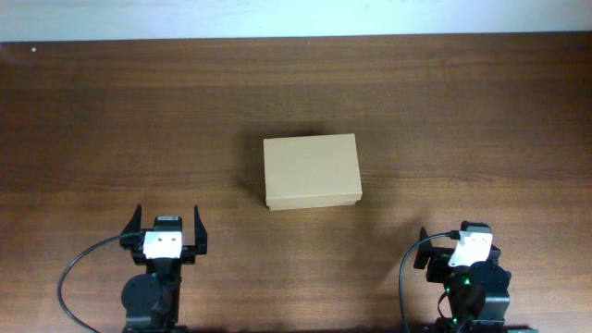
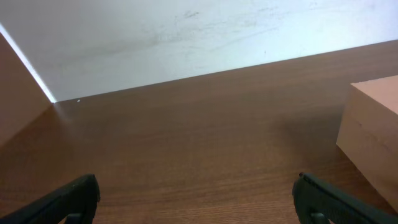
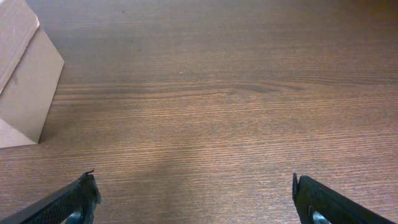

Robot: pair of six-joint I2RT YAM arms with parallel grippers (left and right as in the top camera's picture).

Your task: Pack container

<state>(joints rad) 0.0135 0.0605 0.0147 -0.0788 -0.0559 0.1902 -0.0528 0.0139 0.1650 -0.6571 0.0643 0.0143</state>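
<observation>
The small rectangular tan cardboard box (image 1: 310,173) sits flat on the dark brown wooden desk (image 1: 111,120) with its flap lid down. It lies ahead of both arms and between them. From the left gripper (image 1: 166,220) it is forward and off to the right, well apart. From the right gripper (image 3: 193,183) it is forward and off to the left, also well apart. Nothing rests on the box, and neither gripper touches it.

The left gripper hovers over bare wood with its two black fingers (image 2: 68,199) spread wide apart and nothing between them. In its wrist view, only one corner and side of the box show at the right edge, beyond the right-hand finger. A pale white wall (image 2: 186,37) runs along the far side of the desk, straight ahead of this gripper.

The right gripper's jaws also stand wide apart and hold nothing, with plain wood grain between its black fingers (image 3: 323,202). In its wrist view, the box shows at the upper left, ahead of and outside the left-hand finger.

A black cable (image 1: 69,277) loops out beside the left arm's base, behind its gripper. Another black cable (image 1: 404,277) curves beside the right arm's base.
</observation>
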